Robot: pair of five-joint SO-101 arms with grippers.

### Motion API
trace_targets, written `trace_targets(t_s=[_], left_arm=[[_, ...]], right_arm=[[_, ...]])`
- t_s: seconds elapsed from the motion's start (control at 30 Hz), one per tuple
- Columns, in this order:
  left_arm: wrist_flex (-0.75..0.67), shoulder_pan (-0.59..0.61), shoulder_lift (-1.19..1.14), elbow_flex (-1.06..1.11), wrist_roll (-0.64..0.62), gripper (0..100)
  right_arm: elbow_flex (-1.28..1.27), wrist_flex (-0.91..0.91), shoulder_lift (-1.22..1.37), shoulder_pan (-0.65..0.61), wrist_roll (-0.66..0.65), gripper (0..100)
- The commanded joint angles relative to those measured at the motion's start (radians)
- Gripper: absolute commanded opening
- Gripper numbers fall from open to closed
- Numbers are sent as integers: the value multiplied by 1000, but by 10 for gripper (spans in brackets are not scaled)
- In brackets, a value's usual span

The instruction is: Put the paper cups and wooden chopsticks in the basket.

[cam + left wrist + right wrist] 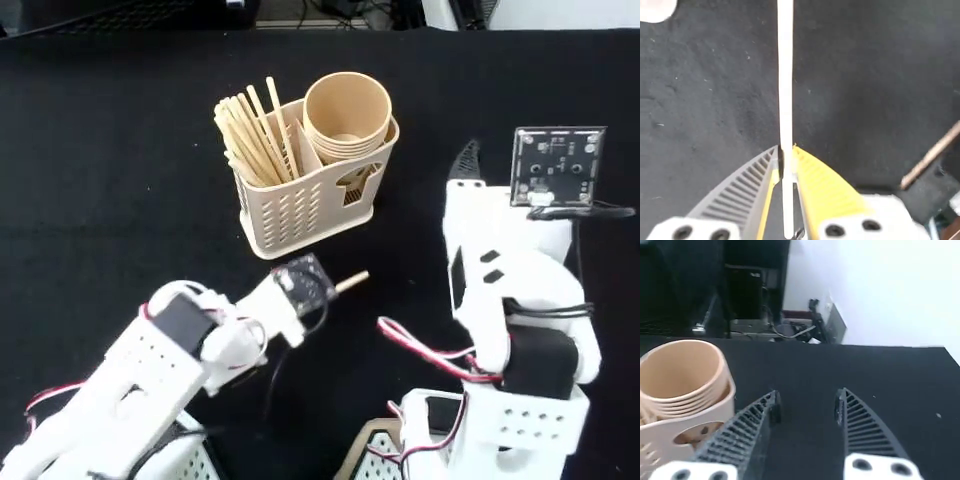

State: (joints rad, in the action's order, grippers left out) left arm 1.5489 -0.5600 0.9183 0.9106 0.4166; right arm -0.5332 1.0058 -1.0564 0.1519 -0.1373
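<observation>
A beige slotted basket [310,205] stands at the middle back of the black table. Its one compartment holds several wooden chopsticks [255,135], the other a stack of paper cups [347,115]. My left gripper [785,149] is shut on a single pale chopstick [785,75] that runs straight out past the fingertips over the cloth. In the high view that arm's wrist [300,283] sits just in front of the basket, with a stick end [352,282] poking out beside it. My right gripper [807,402] is open and holds nothing, right of the basket [670,440] and cups [682,370].
The tan edge of the right arm's base shows at the edge of the left wrist view, apart from the fingers. The right arm's body [510,300] stands to the right of the basket. Black cloth [120,200] stretches to the left and behind.
</observation>
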Motion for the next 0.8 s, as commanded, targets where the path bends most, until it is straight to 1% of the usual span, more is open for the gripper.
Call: trace_targets(t_s=[0.0, 0.1, 0.17, 0.27, 0.37, 0.43, 0.53, 0.6, 0.67, 0.77], left_arm=[[80, -16, 97, -61, 71, 30], [77, 45, 146, -120, 91, 30], [23, 124, 184, -208, 71, 30], [-107, 248, 245, -352, 11, 30], [-261, 315, 295, -421, -60, 30], [-379, 315, 313, -423, -109, 30], [-583, 315, 322, -380, -222, 30], [-746, 315, 322, -328, -304, 30], [-918, 315, 321, -263, -367, 30], [-1185, 315, 319, -143, -427, 30]], right_arm=[[-16, -40, -7, 40, -2, 191], [-53, -38, -7, 77, -2, 191], [-87, -38, -7, 118, -2, 191], [-125, -40, -7, 201, -2, 191], [-170, -40, -7, 272, -2, 190], [-231, -40, -7, 288, -2, 163], [-360, -61, -7, 285, -2, 9], [-455, -110, -7, 284, 2, 35], [-542, -176, -7, 284, 37, 15], [-657, -270, -7, 284, 95, 14]])
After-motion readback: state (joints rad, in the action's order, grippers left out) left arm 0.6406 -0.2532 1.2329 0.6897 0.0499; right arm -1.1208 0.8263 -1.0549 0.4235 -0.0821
